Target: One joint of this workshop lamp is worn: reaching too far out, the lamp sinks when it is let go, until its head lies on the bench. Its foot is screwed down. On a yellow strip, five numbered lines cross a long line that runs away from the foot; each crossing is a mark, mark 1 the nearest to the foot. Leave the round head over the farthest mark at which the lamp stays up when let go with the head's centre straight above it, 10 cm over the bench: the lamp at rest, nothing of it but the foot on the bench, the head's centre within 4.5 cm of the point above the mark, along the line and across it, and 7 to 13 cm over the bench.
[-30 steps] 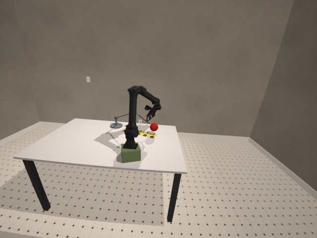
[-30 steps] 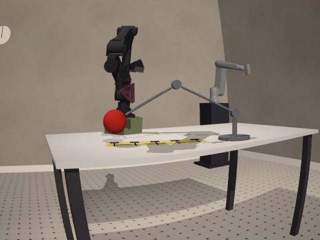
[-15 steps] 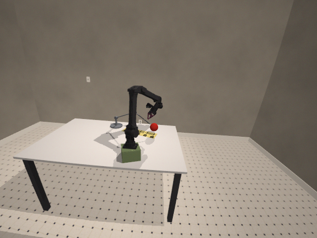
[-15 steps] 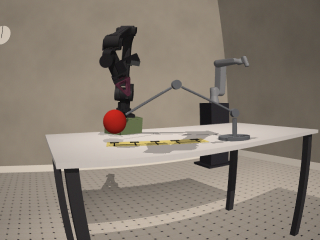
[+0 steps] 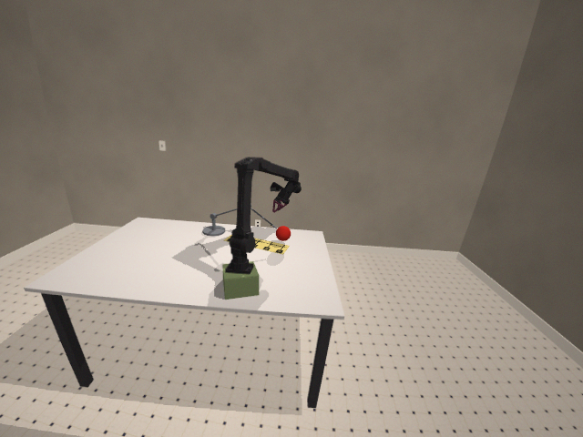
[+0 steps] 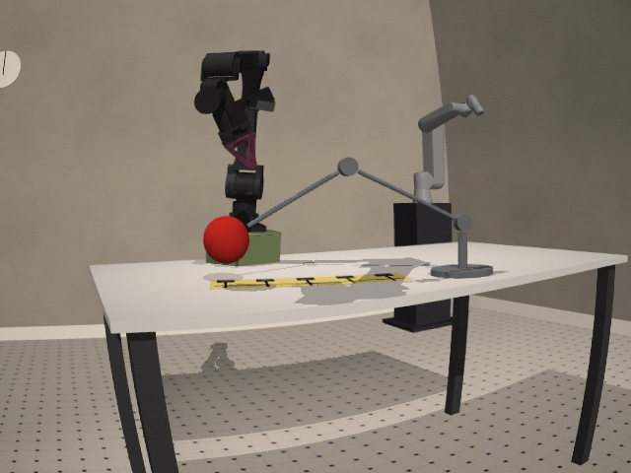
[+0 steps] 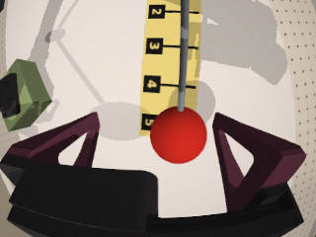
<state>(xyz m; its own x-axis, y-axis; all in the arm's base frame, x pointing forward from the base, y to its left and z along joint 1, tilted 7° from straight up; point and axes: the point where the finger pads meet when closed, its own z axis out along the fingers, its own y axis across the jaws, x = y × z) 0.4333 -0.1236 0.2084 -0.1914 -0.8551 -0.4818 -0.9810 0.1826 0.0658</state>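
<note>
Top view, left to right: foot (image 5: 213, 230) (image 6: 460, 271) on bench, left of claw and lower; green block (image 5: 240, 284) (image 6: 267, 246) (image 7: 39, 96), below claw, nearer camera; yellow strip (image 5: 272, 244) (image 6: 325, 281) (image 7: 165, 64) beneath; claw (image 5: 278, 206) (image 6: 250, 165) (image 7: 156, 118) released, fingers wide; red head (image 5: 282, 233) (image 6: 226, 238) (image 7: 178, 134) below claw, off bench

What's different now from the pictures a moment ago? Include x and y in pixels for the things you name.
The black robot arm (image 5: 243, 198) (image 6: 251, 76) has raised its open gripper (image 5: 278, 206) (image 6: 249, 165) (image 7: 156, 118) higher above the bench. Nothing was taken hold of or let go. The lamp's red head (image 5: 282, 233) (image 6: 226, 238) (image 7: 178, 134), jointed lamp arm (image 6: 295, 197) (image 7: 183, 59) and foot (image 5: 213, 230) (image 6: 461, 270) stayed put.
</note>
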